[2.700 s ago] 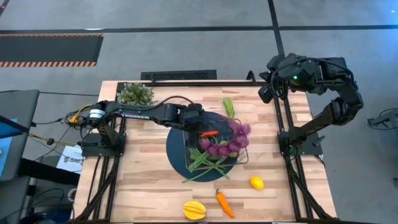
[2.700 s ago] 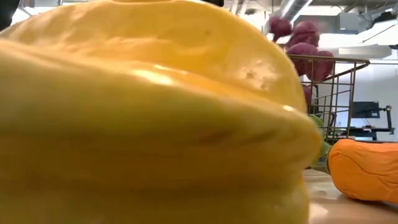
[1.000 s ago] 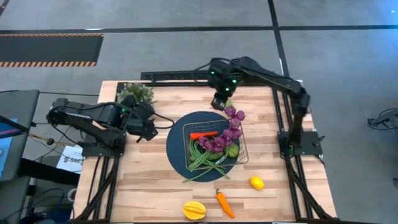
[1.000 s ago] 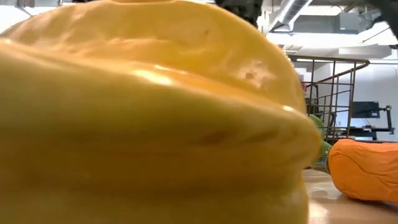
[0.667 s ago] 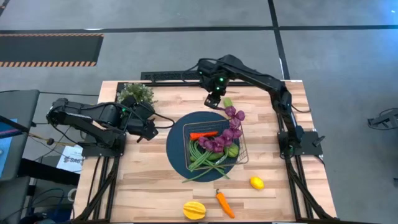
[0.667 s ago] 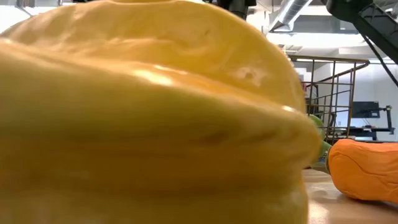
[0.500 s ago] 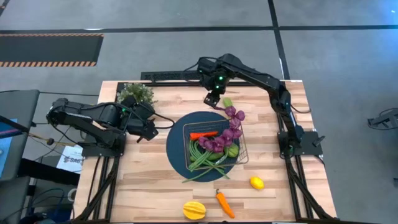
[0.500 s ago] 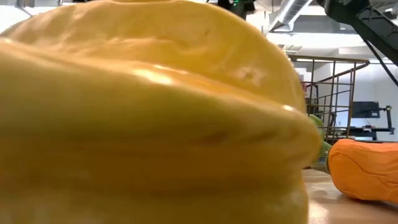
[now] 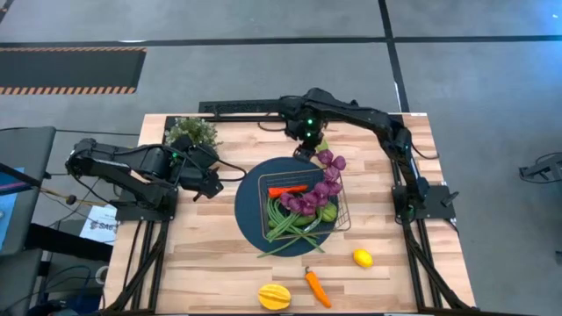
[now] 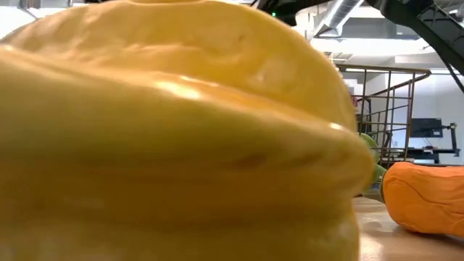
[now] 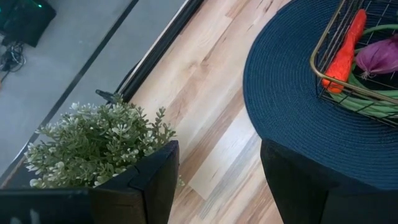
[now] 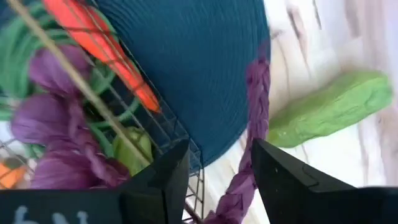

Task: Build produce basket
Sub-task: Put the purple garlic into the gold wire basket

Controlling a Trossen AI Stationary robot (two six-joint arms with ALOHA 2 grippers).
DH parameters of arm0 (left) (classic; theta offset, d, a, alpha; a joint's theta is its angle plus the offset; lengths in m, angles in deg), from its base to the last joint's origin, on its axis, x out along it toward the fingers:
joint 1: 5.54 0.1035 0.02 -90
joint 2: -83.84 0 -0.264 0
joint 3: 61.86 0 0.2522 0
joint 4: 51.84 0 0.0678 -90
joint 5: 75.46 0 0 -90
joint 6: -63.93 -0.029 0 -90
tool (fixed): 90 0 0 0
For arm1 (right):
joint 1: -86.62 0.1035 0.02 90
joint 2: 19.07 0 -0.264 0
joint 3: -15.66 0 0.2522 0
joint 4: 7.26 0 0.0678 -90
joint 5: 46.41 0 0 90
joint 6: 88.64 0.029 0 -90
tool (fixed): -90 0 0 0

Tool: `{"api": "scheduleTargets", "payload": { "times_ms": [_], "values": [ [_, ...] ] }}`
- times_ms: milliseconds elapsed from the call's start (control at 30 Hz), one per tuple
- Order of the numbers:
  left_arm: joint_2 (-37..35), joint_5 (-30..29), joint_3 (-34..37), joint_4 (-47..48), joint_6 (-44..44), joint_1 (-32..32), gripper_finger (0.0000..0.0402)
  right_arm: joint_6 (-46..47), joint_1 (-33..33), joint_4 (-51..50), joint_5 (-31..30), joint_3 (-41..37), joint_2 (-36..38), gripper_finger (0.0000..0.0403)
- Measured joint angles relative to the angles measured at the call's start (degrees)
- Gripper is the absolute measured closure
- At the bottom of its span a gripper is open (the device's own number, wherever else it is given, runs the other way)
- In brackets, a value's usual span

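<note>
Right gripper (image 9: 306, 149): I am hovering it open and empty, far of the basket (image 9: 336, 217).
Cucumber (image 12: 333, 110): lying just right of it, long axis far-to-near.
Left gripper (image 11: 217, 163): idling open by the potted plant (image 11: 93, 146), well farther off.

One basket (image 9: 299, 207), one mat (image 9: 250, 211), two cucumbers (image 9: 321, 145), one lemon (image 9: 362, 258), one plant (image 9: 191, 132)

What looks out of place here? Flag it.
The purple onions trail over the basket rim onto the mat, their tail between the open right gripper's fingers. Bean tips poke out too.
</note>
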Motion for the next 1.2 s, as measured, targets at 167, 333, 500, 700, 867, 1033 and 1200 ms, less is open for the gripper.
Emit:
{"api": "scheduleTargets", "payload": {
  "times_ms": [167,333,500,700,867,1033,1200],
  "values": [
    [0.00,0.00,0.00,0.00,-0.01,0.00,0.0187,-0.50,-0.11,-0.07,-1.87,-4.56,0.00,0.0212],
    [0.00,0.04,0.00,-0.04,-0.42,0.02,0.0187,-0.76,-0.23,0.02,-5.06,-7.68,0.00,0.0219],
    [0.00,0.07,0.00,-0.07,-0.42,0.02,0.0187,-0.63,-0.50,0.01,-5.28,-8.86,-0.02,0.0225],
    [0.00,0.09,0.00,-0.28,-0.42,0.02,0.0187,2.47,-0.33,0.12,-4.29,-8.82,-0.04,0.0257],
    [0.00,0.08,0.00,-0.28,-0.42,0.02,0.0187,2.78,1.13,0.09,1.35,-8.82,-0.02,0.0350],
    [0.00,0.08,0.00,-0.28,-0.42,0.02,0.0187,1.93,4.93,0.07,2.67,-8.80,0.50,0.0379],
    [0.00,0.07,0.00,-0.28,-0.42,0.02,0.0187,1.93,8.96,0.22,1.87,-7.01,1.52,0.0385]
  ]
}}
